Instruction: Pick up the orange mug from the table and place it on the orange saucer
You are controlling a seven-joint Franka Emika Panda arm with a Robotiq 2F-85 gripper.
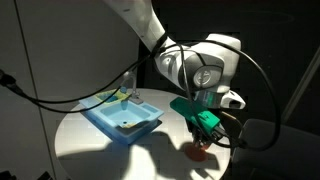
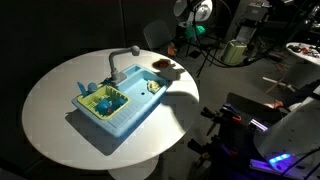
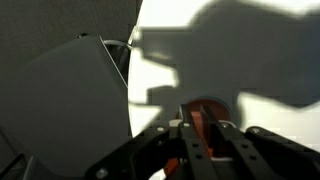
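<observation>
End effector (image 1: 205, 132) just abv orange mug (image 1: 200, 150) — grip most likely closed on it.

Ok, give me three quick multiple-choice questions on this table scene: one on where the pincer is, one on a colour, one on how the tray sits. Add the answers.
1. Where is the pincer relative to the tray?
A. Over it
B. Beside it, over the orange crockery
C. Down on the floor

2. What colour is the tray?
A. Red
B. Black
C. Light blue

3. How does the tray sit?
A. Upside down
B. Right way up on the table, with small items inside
C. Propped on its side

Answers:
1 B: in an exterior view it hangs above the orange crockery, clear of the tray.
2 C: both exterior views show it light blue.
3 B: its open side faces up, and green and yellow bits lie in it.
</observation>
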